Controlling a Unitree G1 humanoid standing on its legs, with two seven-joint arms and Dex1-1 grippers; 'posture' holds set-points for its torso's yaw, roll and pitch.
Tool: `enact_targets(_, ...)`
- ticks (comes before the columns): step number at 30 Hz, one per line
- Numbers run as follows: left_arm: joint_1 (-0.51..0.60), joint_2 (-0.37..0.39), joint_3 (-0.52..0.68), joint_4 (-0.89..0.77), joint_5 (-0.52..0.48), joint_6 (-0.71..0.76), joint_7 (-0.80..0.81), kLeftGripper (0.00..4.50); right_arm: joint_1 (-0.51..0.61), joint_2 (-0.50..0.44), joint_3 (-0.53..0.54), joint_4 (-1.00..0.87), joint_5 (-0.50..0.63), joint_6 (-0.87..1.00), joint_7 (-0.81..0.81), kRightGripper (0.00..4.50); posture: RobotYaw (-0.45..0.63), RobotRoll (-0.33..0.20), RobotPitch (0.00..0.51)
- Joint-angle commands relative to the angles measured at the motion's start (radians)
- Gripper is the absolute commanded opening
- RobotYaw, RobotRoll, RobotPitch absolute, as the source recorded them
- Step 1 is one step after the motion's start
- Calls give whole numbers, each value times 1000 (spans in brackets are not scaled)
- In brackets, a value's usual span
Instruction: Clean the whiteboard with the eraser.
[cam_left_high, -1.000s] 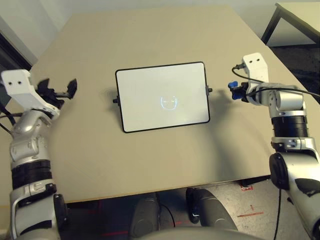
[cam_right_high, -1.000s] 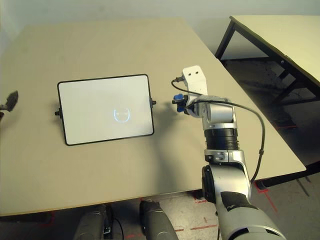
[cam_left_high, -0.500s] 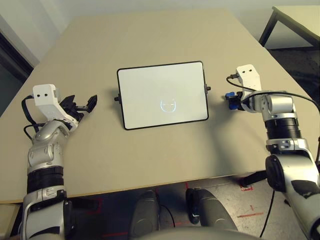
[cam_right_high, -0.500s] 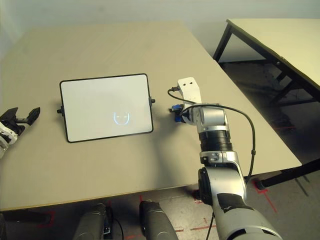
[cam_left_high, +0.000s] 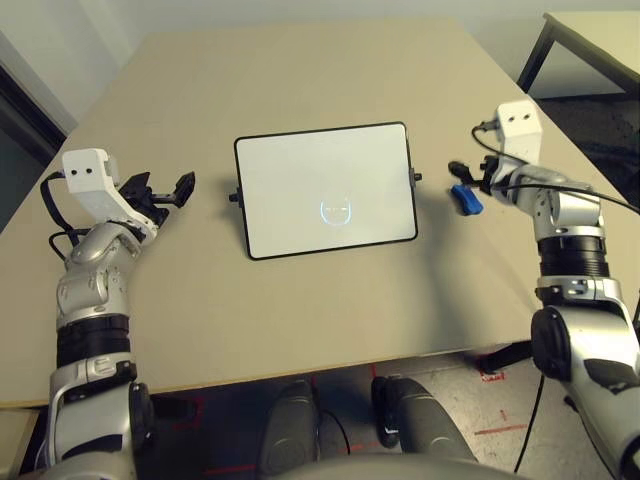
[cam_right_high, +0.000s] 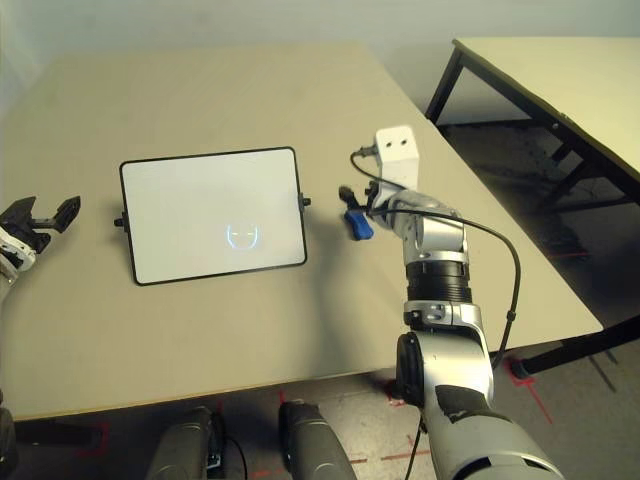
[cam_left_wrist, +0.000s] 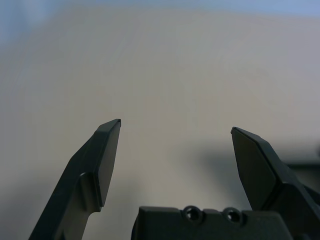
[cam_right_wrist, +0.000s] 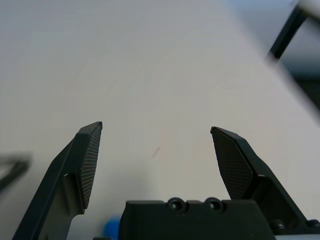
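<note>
Lying place of the eraser: the eraser (cam_left_high: 465, 199) rests flat on the table (cam_left_high: 300, 60), just beside the right edge of the whiteboard (cam_left_high: 328, 190), near its small side knob but apart from it.
Whiteboard: it lies in the middle of the table; no red or green scribbles are visible, I see on it one small pale ring-shaped mark.
Right gripper: the right gripper (cam_right_wrist: 156, 132) has its fingers spread wide with nothing between them; it sits just beside the eraser, which shows as a blue spot under it in the right wrist view.
Left gripper: the left gripper (cam_left_high: 160, 190) has also wide-apart, empty fingers and hovers well to the left of the board.
Stage, my judgement: the board looks almost clean, the eraser seems put down.
Risk one: a low move of the right arm may push the eraser into the knob or shift it away.
Risk two: if the eraser is taken again, closing on one rounded end can make it slip or turn.
Risk three: nothing holds the board, so wiping may slide it.
</note>
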Motion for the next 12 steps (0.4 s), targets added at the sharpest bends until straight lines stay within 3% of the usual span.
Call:
enact_targets(1,2,2,19,41,32,-60,60,4500,45,-4,-121,141,74,-230,-28,4488,15,0,138)
enact_targets(6,10,15,35,74,46,-87,112,4500,77,-28,-151,308,92,-346,-20,4488,15,0,121)
enact_targets(12,37,24,35,160,54,-129,120,4500,94,-15,-87,367,82,-464,130,4488,14,0,103)
